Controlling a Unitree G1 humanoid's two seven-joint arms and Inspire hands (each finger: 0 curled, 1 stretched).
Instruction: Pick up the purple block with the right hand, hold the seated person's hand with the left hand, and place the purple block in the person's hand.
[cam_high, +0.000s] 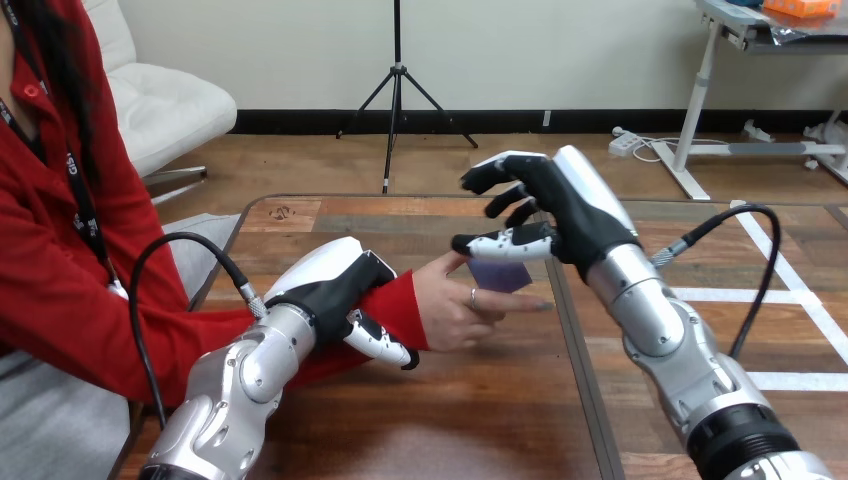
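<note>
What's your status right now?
Left robot hand curled round person's wrist. Right robot hand open, just above purple block. Block lies in person's hand.

Person's hand and left hand blocked the table's left middle, right hand hung above, near edge lay free

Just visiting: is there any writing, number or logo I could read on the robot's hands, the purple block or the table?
None can be read.
Purple block, in the person's hand: plain, no print.
Left hand and right hand: no lettering on their shells.
Table: a small dark mark near its far left corner, too small to read.
</note>
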